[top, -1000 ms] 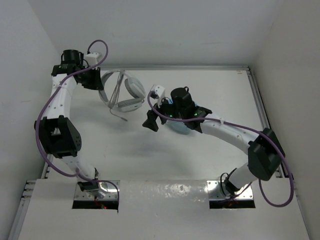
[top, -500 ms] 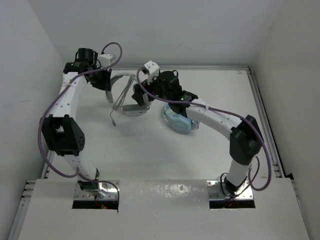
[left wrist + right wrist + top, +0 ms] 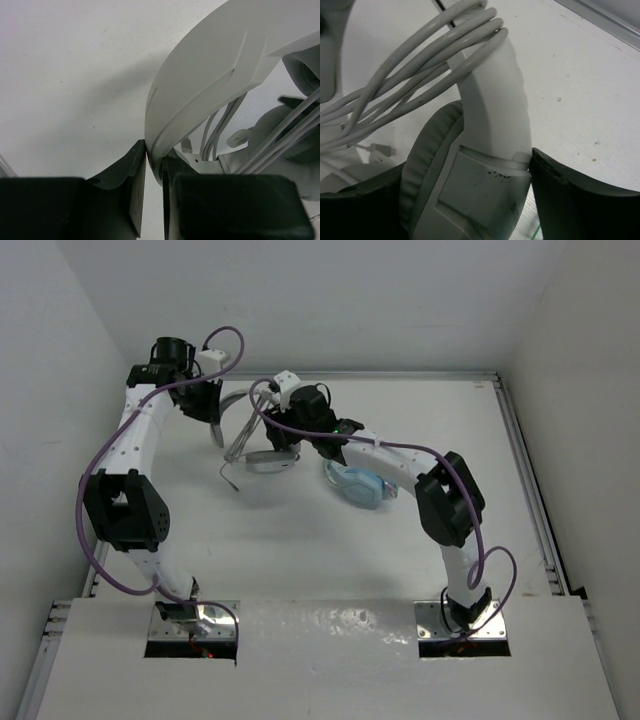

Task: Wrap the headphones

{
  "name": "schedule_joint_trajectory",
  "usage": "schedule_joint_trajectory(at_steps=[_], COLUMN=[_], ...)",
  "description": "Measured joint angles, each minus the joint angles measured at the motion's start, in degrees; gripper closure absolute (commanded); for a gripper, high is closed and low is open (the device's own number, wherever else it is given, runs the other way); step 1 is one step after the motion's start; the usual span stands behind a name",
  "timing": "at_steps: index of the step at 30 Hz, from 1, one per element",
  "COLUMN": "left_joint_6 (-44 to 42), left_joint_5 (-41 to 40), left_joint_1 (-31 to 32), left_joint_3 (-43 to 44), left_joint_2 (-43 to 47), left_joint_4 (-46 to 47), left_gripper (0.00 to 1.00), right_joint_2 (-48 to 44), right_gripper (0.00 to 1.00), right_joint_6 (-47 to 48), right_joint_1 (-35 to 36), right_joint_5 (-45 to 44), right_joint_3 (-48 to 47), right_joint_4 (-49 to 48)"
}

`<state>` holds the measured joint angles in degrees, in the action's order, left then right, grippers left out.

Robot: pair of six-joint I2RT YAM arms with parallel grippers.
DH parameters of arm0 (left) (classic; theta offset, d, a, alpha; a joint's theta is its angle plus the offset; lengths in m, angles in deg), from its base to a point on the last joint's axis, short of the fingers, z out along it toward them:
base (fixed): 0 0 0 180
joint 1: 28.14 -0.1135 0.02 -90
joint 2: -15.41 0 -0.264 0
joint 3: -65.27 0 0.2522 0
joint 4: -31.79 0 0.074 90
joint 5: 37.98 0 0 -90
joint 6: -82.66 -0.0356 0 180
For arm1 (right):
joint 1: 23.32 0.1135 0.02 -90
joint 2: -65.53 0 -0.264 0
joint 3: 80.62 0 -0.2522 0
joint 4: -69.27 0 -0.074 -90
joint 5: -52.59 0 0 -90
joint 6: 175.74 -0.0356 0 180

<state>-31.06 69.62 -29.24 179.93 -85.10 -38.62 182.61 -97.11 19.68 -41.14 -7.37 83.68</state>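
Observation:
The white and light-grey headphones are held up over the back left of the table, with the thin grey cable looped several times over the headband. A short cable end trails toward the front. My left gripper is shut on the headband's edge, and its jaws pinch the thin rim. My right gripper straddles an ear cup. One finger presses the cup's hinge block and the other rests against the grey ear pad.
Light blue headphones lie just right of the white pair, partly under my right forearm. A metal rail runs along the table's right edge and white walls close in the back and the left side.
My right gripper swung back and left from beside the light blue headphones onto the white pair's ear cup. My left gripper shifted slightly right with the headband, then held still.

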Motion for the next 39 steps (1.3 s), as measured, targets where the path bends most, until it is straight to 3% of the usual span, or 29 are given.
schedule_joint_trajectory(at_steps=[1, 2, 6, 7, 11, 13, 15, 18, 20, 24, 26, 29, 31, 35, 39], left_joint_6=[0.0, 0.0, 0.5, 0.6, -1.7, -4.0, -5.9, -9.2, -11.7, -20.6, -27.9, -41.8, -50.3, -62.6, -65.8], left_joint_5=[0.1, 0.1, 1.6, 1.6, 1.0, 0.8, 0.2, -0.6, -0.6, 1.6, 4.7, 9.3, 12.1, 16.4, 18.2], left_joint_1=[0.0, 0.0, 0.1, 0.2, 0.3, 0.3, 0.3, 0.3, 0.3, 0.3, 0.3, 0.3, 0.3, 0.8, 2.3], left_joint_3=[0.0, 0.0, 0.0, 0.0, -1.0, -1.7, -2.1, -3.4, -5.4, -5.4, -4.1, -3.7, -4.5, -10.8, -16.3], left_joint_2=[0.0, 0.0, 0.1, 0.1, 0.1, 0.7, 1.6, 4.9, 8.9, 16.1, 18.2, 20.2, 20.8, 22.3, 23.5], left_joint_4=[-0.1, -0.2, -1.8, -1.9, -1.0, 0.7, 2.9, 8.2, 12.6, 15.3, 14.7, 9.2, 4.7, -2.0, -2.8], left_gripper=[1.00, 1.00, 1.00, 0.98, 0.66, 0.35, 0.15, 0.06, 0.06, 0.33, 0.34, 0.20, 0.02, 0.00, 0.00], right_joint_2=[0.4, 0.7, 2.7, 3.1, 3.9, 5.0, 6.6, 8.6, 9.2, 9.3, 9.3, 9.5, 9.5, 9.6, 9.6], right_gripper=[0.39, 0.62, 1.00, 1.00, 1.00, 1.00, 1.00, 1.00, 1.00, 1.00, 1.00, 1.00, 1.00, 1.00, 1.00], right_joint_6=[0.1, 0.4, 1.4, 1.2, 0.8, 0.8, 0.8, 0.6, 0.1, -1.3, -2.4, -5.0, -7.0, -11.5, -15.7], right_joint_1=[0.0, 0.0, -0.2, -0.3, -0.7, -1.2, -2.1, -3.7, -5.1, -7.6, -9.1, -11.0, -12.0, -13.6, -14.6], right_joint_5=[-0.8, -1.6, -6.6, -7.0, -5.0, -2.1, 1.4, 7.2, 10.1, 15.6, 18.3, 22.6, 25.0, 28.4, 30.5], right_joint_3=[-0.3, -0.6, -1.4, -1.5, -4.4, -8.7, -13.4, -19.3, -21.8, -22.5, -22.3, -22.3, -22.3, -22.3, -22.3], right_joint_4=[0.0, 0.0, 0.7, 1.2, 5.7, 10.6, 15.6, 24.2, 27.1, 31.5, 33.1, 33.9, 33.8, 32.6, 30.4])
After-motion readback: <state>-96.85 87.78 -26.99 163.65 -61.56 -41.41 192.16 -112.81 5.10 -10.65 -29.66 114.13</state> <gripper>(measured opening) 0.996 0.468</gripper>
